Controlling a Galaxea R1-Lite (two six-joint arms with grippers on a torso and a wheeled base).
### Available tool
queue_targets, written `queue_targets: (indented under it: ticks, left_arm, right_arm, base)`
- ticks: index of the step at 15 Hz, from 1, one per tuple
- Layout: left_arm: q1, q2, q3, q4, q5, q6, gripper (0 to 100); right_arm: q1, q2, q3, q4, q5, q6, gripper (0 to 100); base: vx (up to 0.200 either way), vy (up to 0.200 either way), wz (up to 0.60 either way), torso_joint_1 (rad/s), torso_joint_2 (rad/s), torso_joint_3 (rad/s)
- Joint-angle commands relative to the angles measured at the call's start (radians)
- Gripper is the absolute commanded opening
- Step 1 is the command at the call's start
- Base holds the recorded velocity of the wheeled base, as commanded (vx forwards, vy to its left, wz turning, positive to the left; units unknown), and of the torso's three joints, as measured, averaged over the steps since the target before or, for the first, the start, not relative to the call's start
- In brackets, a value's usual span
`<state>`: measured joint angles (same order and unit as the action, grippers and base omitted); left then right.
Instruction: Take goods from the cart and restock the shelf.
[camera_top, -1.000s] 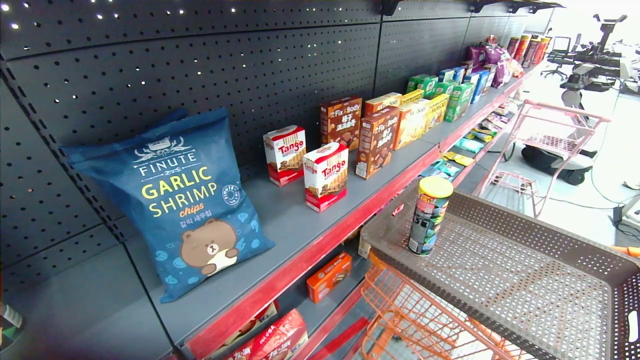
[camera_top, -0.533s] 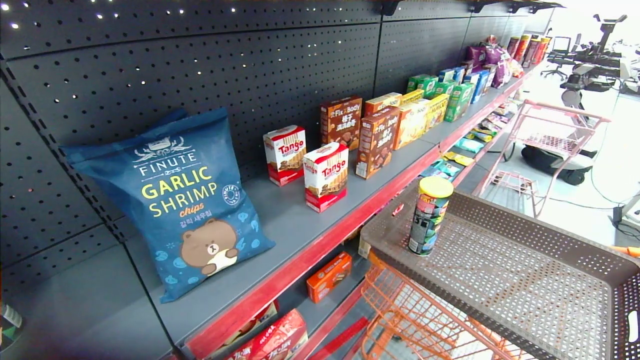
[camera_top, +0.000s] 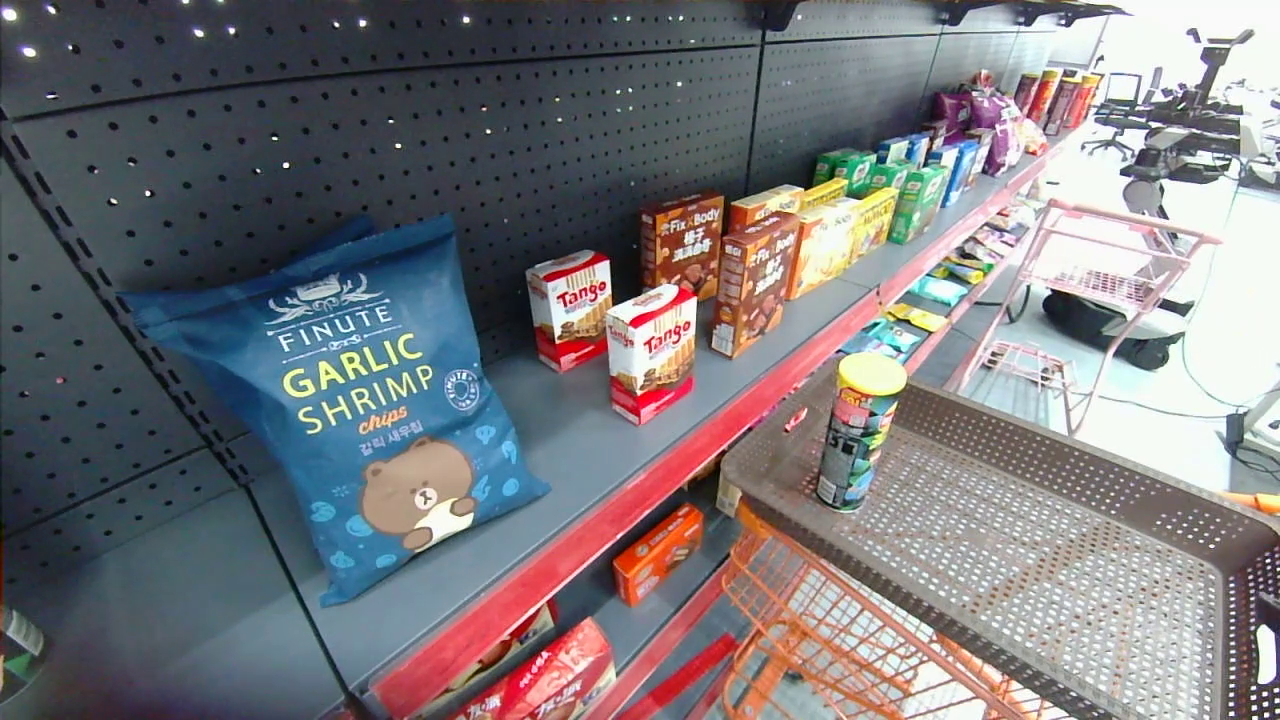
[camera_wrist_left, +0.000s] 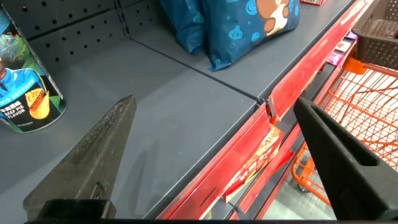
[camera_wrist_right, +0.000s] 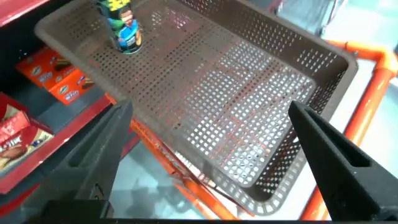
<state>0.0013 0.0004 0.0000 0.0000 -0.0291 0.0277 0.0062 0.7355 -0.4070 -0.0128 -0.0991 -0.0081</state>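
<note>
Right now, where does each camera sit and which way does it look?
Head view: on the head, facing forward and down at the shelf, blue chips bag and cart basket holding a can.
Left wrist view: on the left wrist, facing the shelf board; open left gripper in front.
Right wrist view: on the right wrist, facing down into the basket; open right gripper in front.
Shared: head and right wrist both see the can; head and left wrist, the bag.

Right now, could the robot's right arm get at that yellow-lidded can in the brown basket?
Probably yes. The right gripper hangs open above the basket, and the can stands upright and alone near one corner, with nothing between them.
</note>
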Motion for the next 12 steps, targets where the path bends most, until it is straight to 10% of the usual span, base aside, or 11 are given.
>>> queue_targets:
  ticks: [1, 12]
  left_arm:
    - [0.000, 0.000, 0.000, 0.000, 0.000, 0.000, 100]
    - [0.000, 0.000, 0.000, 0.000, 0.000, 0.000, 100]
  right_arm:
    - [-0.058, 0.309, -0.108, -0.047, 0.007, 0.050, 100]
    - [0.032, 0.846, -0.154, -0.566, 0.246, -0.075, 100]
  base:
    - [0.000, 0.000, 0.00, 0.000, 0.00, 0.000]
    - [0.000, 0.000, 0.00, 0.000, 0.00, 0.000]
